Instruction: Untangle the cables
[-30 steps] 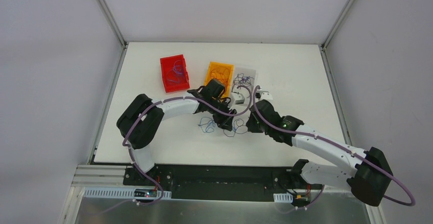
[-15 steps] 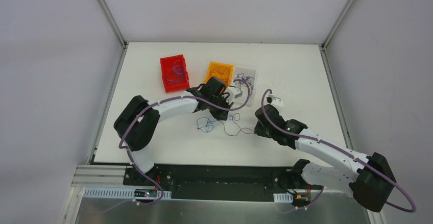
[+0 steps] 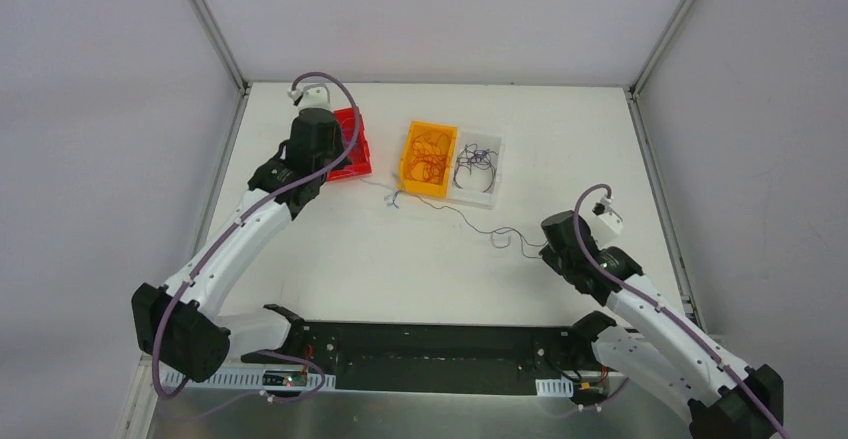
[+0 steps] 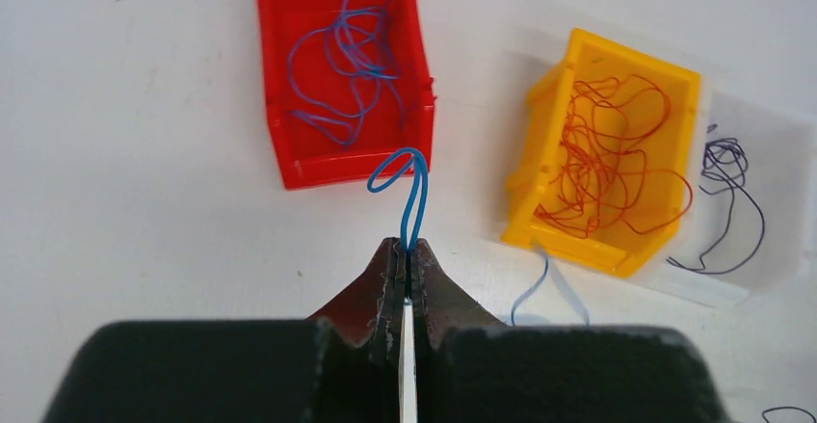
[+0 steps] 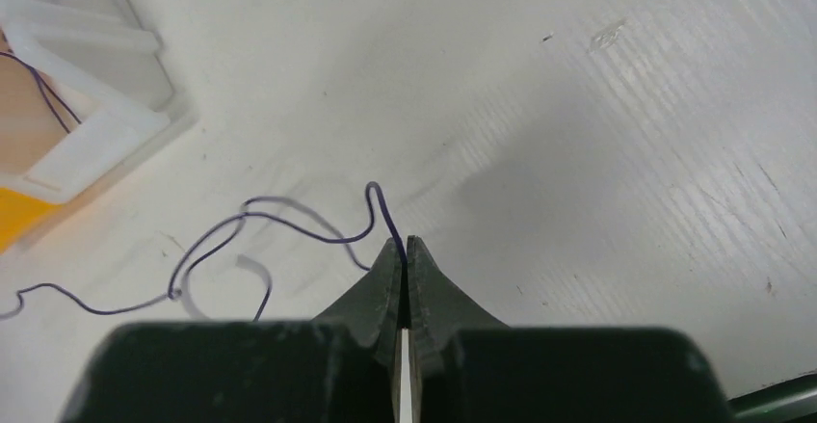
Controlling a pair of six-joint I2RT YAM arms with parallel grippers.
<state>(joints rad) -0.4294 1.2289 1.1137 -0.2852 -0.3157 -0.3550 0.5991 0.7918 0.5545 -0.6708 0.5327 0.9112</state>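
1. Blue cable (image 4: 417,197): short loop poking out of the left end effector (image 4: 406,248), fingers pressed tight on it, hanging just short of the red bin (image 4: 337,165).
2. Dark cable (image 5: 381,206): one end nipped in the right end effector (image 5: 406,242), fingers likewise closed hard on it. Rest trailing in loose bends across the counter (image 5: 626,153) toward the bins.
3. From above, between the two: one thin line strung over the counter, with a small blue knot (image 3: 393,200) near the front corner of the yellow bin (image 3: 420,190). Probably the last snag, though too fine to tell how the strands cross there.
4. Already sorted, by the look of it:
   - blue strands (image 4: 347,52) inside the red bin;
   - orange strands (image 4: 607,148) inside the yellow bin;
   - dark strands (image 3: 474,167) coiled in the clear bin (image 3: 470,200), which touches the yellow one.
5. Elsewhere on the counter: only a few stray bits of strand close to the stretched line.
6. Judged well past halfway, with most of the sorting done.
7. Left to do: tease the knot apart, then drop the blue piece in with the blues and the dark piece into the clear bin.
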